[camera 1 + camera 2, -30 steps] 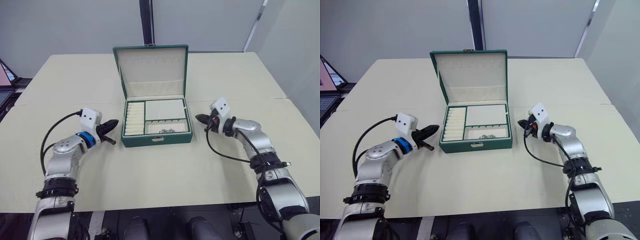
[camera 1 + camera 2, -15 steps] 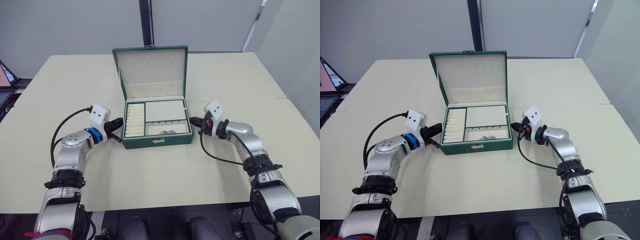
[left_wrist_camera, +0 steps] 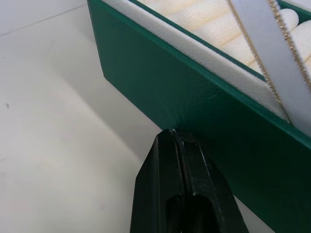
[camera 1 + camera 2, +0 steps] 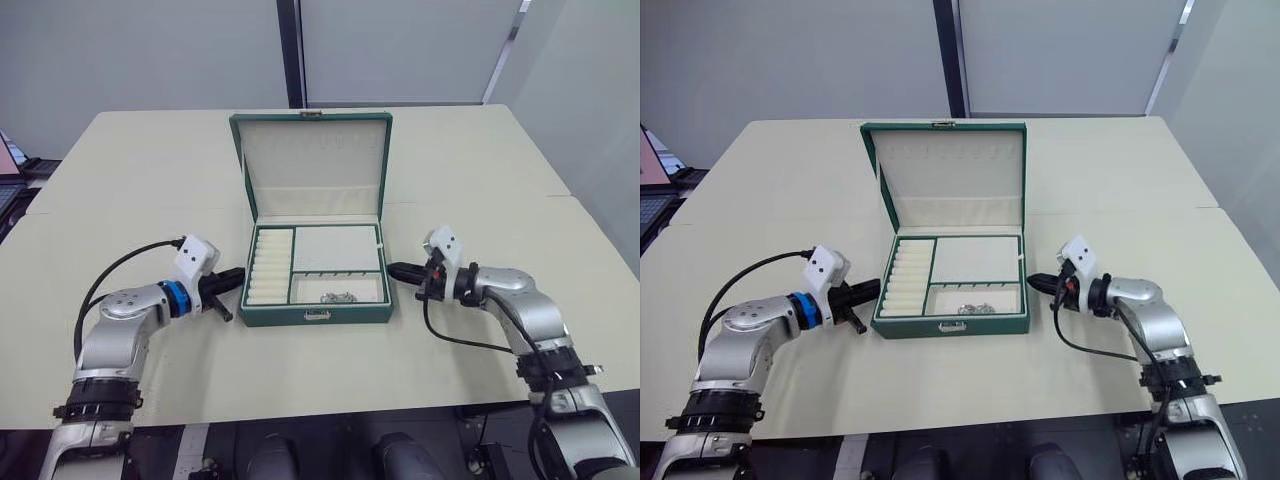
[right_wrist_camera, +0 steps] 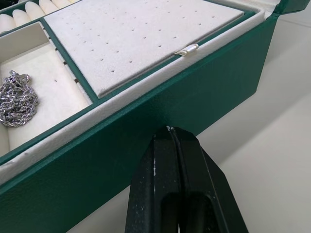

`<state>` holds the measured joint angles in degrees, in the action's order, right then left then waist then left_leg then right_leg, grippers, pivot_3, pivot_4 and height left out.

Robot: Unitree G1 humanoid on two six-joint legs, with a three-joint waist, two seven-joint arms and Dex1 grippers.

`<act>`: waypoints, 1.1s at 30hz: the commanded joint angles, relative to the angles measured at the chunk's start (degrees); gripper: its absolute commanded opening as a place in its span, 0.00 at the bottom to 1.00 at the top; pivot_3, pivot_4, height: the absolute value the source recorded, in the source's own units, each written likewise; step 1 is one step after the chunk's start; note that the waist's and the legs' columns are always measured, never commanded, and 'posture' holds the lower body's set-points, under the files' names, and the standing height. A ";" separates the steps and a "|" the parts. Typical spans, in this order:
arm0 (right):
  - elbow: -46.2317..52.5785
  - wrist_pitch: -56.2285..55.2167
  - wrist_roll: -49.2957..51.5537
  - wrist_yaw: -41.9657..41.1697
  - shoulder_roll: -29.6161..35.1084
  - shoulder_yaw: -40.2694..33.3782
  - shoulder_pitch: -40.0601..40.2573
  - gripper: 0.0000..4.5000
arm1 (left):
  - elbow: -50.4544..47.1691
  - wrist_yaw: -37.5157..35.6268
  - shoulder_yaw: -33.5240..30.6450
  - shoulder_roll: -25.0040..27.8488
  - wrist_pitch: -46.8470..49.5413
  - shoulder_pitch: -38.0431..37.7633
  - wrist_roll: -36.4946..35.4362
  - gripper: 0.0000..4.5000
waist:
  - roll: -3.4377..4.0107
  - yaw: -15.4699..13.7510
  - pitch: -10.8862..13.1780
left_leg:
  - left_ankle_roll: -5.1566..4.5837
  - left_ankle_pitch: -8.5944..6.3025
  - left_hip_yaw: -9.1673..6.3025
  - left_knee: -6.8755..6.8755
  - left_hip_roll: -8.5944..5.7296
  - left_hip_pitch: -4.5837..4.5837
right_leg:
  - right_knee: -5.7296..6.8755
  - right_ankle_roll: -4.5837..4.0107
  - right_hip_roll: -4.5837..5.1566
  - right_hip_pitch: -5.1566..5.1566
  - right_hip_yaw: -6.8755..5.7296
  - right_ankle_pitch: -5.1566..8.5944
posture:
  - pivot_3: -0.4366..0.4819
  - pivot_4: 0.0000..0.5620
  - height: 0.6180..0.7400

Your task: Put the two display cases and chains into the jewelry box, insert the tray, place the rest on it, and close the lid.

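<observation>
The dark green jewelry box (image 4: 290, 316) stands open at the middle of the table, its lid (image 4: 312, 160) upright at the back. The tray (image 4: 336, 248) sits inside it, ring rolls at its left. A silvery chain (image 4: 338, 297) lies in the front right compartment, also seen as chain (image 5: 17, 99). My left gripper (image 4: 236, 273) is shut, its tip against the box's left wall (image 3: 209, 102). On the other side, my right gripper (image 4: 393, 268) is shut with its tip at the box's right wall (image 5: 112, 150). The display cases are out of view.
The cream table (image 4: 150, 170) has a seam running across behind the box's base. A laptop (image 4: 650, 165) sits off the table's far left edge. A grey wall with a dark post (image 4: 290, 50) stands behind.
Both shut grippers closed in on the box's sides, then drew back toward me. The box slid nearer to the front edge between them.
</observation>
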<state>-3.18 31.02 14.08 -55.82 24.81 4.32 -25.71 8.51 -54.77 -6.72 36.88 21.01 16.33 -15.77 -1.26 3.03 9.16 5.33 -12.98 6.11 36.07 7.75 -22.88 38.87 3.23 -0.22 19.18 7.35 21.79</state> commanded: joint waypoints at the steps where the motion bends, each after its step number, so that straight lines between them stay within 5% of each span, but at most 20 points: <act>1: 8.02 2.93 4.09 -2.16 -1.43 3.67 1.78 0.01 | -6.56 -4.28 3.93 -1.27 1.98 -2.03 -3.41 0.00 | -0.01 -0.01 -0.01 | 0.00 0.00 0.00 0.00 0.00 0.00 | 0.00 0.00 0.00 0.00 0.01 0.00 | 0.48 0.27 1.00; 26: 8.58 2.90 2.79 -0.77 -1.00 2.32 3.28 0.01 | -10.19 -3.47 2.97 -0.54 4.32 -5.94 -4.38 0.00 | -0.03 -0.01 -0.08 | -0.01 0.00 -0.02 0.03 -0.01 0.06 | 0.00 -0.01 -0.03 -0.07 0.07 0.00 | 0.48 0.27 1.00; 33: 9.30 5.06 5.77 -1.52 1.87 -2.53 1.19 0.01 | -11.67 -3.04 -2.82 1.52 3.27 -8.21 -6.41 0.00 | -0.02 0.12 -0.05 | -0.01 0.00 0.00 0.01 -0.01 0.03 | 0.00 -0.01 -0.03 -0.03 0.09 0.00 | 0.48 0.27 1.00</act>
<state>3.50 36.27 16.15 -55.75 26.82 2.92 -21.86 0.50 -55.16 -9.42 38.32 25.05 8.75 -19.02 -1.28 3.14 9.10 5.33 -12.98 6.12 36.07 7.74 -22.86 38.86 3.22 -0.26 19.18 7.46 21.79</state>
